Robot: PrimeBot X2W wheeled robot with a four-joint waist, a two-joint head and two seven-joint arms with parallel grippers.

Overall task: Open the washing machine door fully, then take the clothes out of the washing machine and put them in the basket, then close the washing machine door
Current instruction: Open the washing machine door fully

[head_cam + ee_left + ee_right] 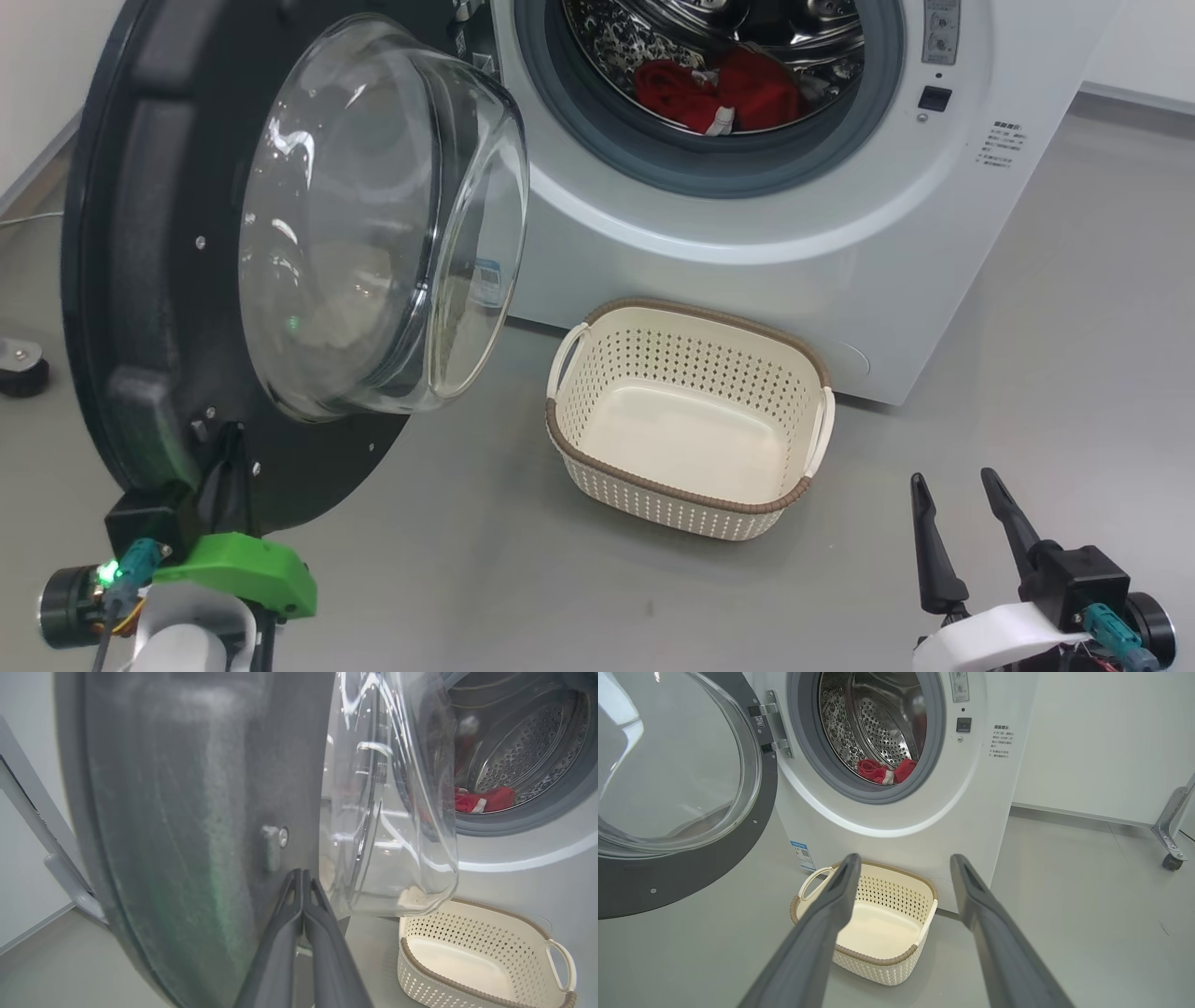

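Clothes (pixel 719 93) are lying in the washing machine (pixel 747 271), left pincer (pixel 302 873) closed by the door (pixel 121 280), right pincer (pixel 952 476) gaping wide.

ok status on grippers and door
Left gripper shut by round glossy black door, open. Right gripper open. Red clothes in steel drum. Cream perforated basket empty.

A smooth grey floor (pixel 485 579) is stretching away to a white wall (pixel 1101 742), the two meeting along a pale skirting strip (pixel 1064 813). At the floor's far edge by that wall, a silver metal frame leg (pixel 1174 812) is slanting upward, standing on a small dark caster (pixel 1168 862). Elsewhere on the floor, a dark round object with a pale top (pixel 19 367) is sitting near a thin white cable (pixel 28 220). A pale slanted bar (pixel 70 882) is rising above the floor.
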